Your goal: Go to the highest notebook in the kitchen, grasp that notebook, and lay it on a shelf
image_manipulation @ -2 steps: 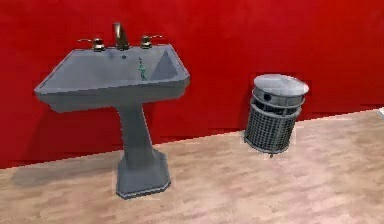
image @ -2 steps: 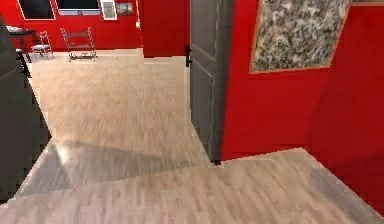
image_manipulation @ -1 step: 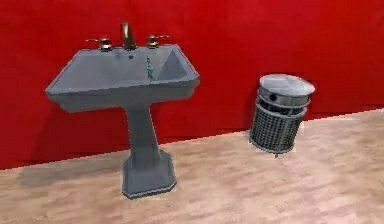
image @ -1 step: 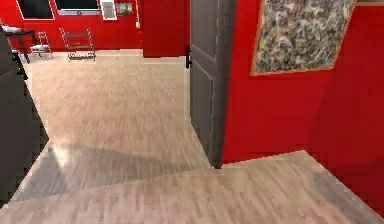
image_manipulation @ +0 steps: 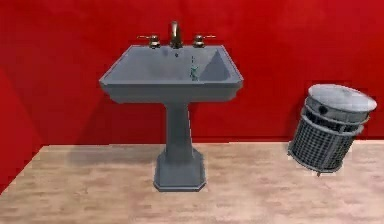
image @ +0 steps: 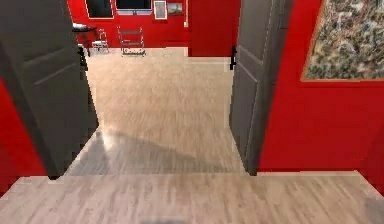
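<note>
A doorway with two dark grey open doors, a left door and a right door, stands ahead in the forward view. Beyond it stretches a room with a light wood floor and red walls. At that room's far end stand a wire-frame shelf rack and a dark table edge. No notebook shape can be made out at this distance.
A grey pedestal sink with a bronze tap stands against the red wall in the arm side view. A wire mesh bin sits on the floor at that view's right. A mottled painting hangs on the forward view's right wall.
</note>
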Tool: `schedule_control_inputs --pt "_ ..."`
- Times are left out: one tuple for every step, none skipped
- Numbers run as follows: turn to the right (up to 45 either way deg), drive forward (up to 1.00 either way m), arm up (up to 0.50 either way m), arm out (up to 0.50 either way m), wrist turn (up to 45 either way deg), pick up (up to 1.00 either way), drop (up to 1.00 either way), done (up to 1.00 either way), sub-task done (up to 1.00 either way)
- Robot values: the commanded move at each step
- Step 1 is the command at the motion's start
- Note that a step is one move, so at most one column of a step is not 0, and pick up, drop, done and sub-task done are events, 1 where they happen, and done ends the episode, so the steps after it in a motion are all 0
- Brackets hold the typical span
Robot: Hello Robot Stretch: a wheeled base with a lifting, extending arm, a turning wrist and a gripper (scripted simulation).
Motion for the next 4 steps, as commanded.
schedule_control_inputs --pt "0.0 0.60 0.00 0.00 0.0 0.00 0.00 0.00 0.00" --pt "-18.0 0.00 0.00 0.00 0.0 0.00 0.00 0.00 0.00" --pt "0.0 1.00 0.00 0.00 0.0 0.00 0.00 0.00 0.00" --pt "0.0 1.00 0.00 0.00 0.0 0.00 0.00 0.00 0.00"
